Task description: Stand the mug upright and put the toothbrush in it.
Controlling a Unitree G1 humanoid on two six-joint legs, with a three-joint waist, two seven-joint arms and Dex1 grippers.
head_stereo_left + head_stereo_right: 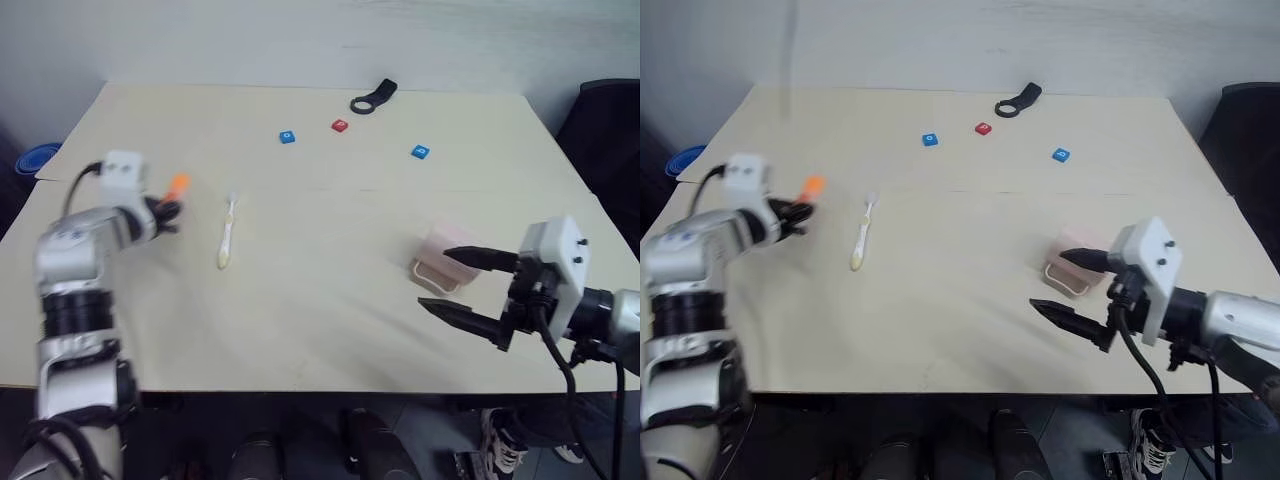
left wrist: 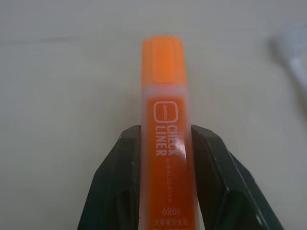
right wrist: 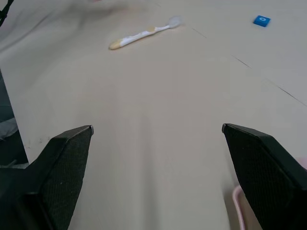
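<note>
The pale pink mug (image 1: pixel 447 250) lies on the right part of the table, its loop handle (image 1: pixel 432 276) turned toward the near edge. My right gripper (image 1: pixel 432 280) is open, one finger over the mug and the other in front of the handle, with nothing held. The white and pale-yellow toothbrush (image 1: pixel 228 232) lies flat on the left half of the table, and it also appears in the right wrist view (image 3: pixel 141 34). To its left, raised off the table, my left gripper (image 1: pixel 166 212) is shut on an orange marker (image 2: pixel 165 110).
Two blue blocks (image 1: pixel 287 136) (image 1: pixel 420 151) and a red block (image 1: pixel 340 125) lie at the far middle, with a black ring-ended tool (image 1: pixel 375 97) behind them. A blue object (image 1: pixel 38 158) sits beyond the table's left edge, a black chair (image 1: pixel 605 130) to the right.
</note>
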